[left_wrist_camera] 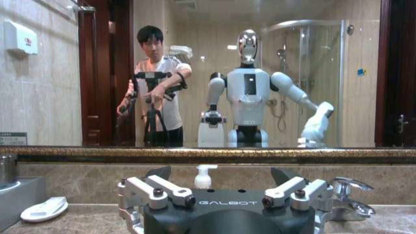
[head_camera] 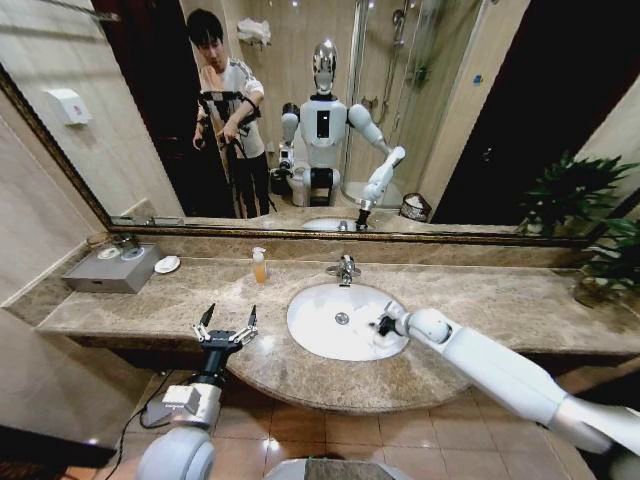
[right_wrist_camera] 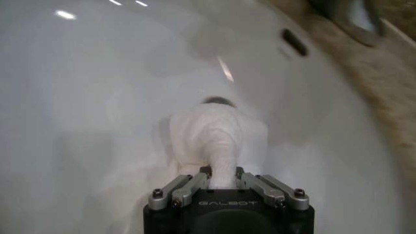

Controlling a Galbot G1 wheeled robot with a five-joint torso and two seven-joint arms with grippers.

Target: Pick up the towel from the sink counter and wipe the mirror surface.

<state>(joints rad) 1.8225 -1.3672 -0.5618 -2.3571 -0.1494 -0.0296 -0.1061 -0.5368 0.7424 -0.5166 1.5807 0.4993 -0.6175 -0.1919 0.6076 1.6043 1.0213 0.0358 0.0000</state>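
Observation:
The white towel [right_wrist_camera: 217, 139] hangs bunched from my right gripper [right_wrist_camera: 221, 171], which is shut on its top. It dangles just above the bottom of the white basin [right_wrist_camera: 97, 97], near the drain. In the head view my right gripper [head_camera: 382, 323] reaches in over the right side of the basin [head_camera: 320, 335] set in the marble sink counter [head_camera: 480, 305]. My left gripper [head_camera: 228, 322] hovers open and holds nothing over the counter's front edge, left of the basin; its fingers [left_wrist_camera: 162, 187] point at the mirror [left_wrist_camera: 208, 73]. The mirror [head_camera: 420, 110] spans the wall behind the counter.
A chrome faucet [head_camera: 345, 268] stands behind the basin. Left of it are an orange soap bottle [head_camera: 259, 265], a white dish [head_camera: 167, 264] and a grey tray [head_camera: 112, 268]. A potted plant [head_camera: 608, 262] fills the counter's right end.

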